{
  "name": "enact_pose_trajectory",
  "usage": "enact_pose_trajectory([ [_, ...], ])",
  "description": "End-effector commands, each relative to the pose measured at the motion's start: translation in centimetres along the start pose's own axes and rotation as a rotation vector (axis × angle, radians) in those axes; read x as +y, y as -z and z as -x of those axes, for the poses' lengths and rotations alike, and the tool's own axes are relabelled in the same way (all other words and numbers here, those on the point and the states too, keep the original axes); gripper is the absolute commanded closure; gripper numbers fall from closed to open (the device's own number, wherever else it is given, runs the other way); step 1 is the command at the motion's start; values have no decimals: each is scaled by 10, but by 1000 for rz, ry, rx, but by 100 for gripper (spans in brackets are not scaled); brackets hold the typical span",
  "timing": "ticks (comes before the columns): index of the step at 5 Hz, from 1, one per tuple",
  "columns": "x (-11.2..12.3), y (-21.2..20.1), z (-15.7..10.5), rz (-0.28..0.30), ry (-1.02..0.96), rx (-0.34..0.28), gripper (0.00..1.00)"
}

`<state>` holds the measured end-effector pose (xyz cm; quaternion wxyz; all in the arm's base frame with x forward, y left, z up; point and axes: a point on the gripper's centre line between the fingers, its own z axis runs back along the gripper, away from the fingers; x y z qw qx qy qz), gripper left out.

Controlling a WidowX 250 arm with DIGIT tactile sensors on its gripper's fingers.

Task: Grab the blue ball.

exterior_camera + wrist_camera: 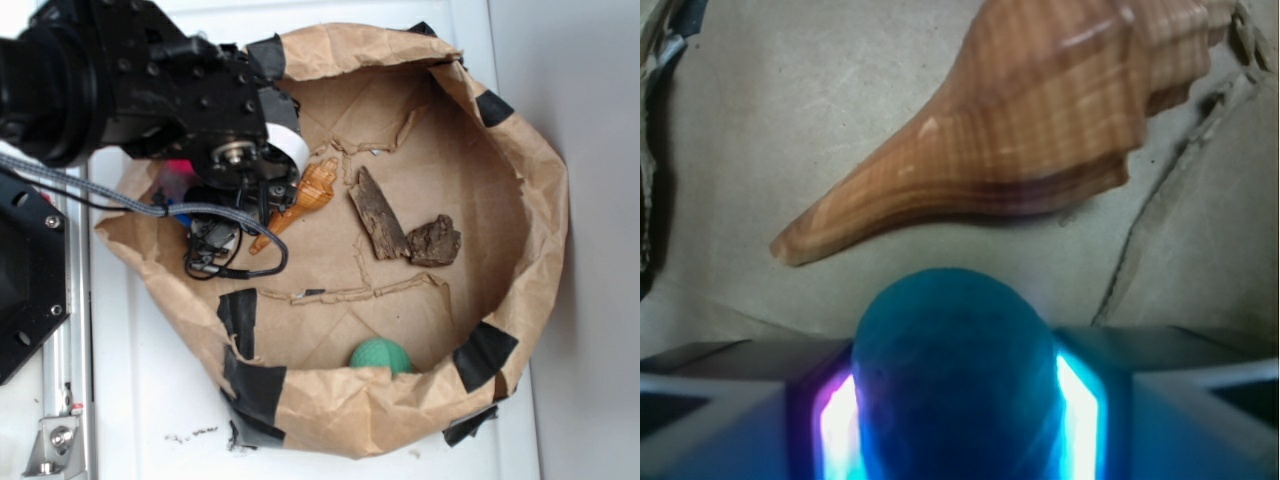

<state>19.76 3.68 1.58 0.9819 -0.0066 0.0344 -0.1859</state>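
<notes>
1. Exterior view: arm [150, 80] hangs over the left side of the paper bowl [520, 170], beside the shell [305, 195]. Ball hidden beneath it; green ball [380, 355] lies well apart.
2. Wrist view: claw [958, 400] closed on the ball [955, 370], pads [835, 420] touching both sides. Ball looks light, textured, grippy; mid-width hold suits.

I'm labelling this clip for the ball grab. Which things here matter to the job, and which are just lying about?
Part of the job:
- small teal-blue textured ball, between the jaws
- black robot gripper, shut on it

Just lying about:
- tan ridged spiral seashell
- green textured ball
- two brown bark pieces
- brown paper bag with black tape, holding everything
</notes>
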Motion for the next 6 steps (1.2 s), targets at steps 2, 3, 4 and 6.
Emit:
enact_pose_trajectory([
  [2,6,-83,-19,32,-223,-115,100],
  [3,-13,-136,-42,36,-308,-223,100],
  [4,-28,-174,-48,-7,-376,-268,100],
  [6,-31,-172,-48,10,-410,-327,100],
])
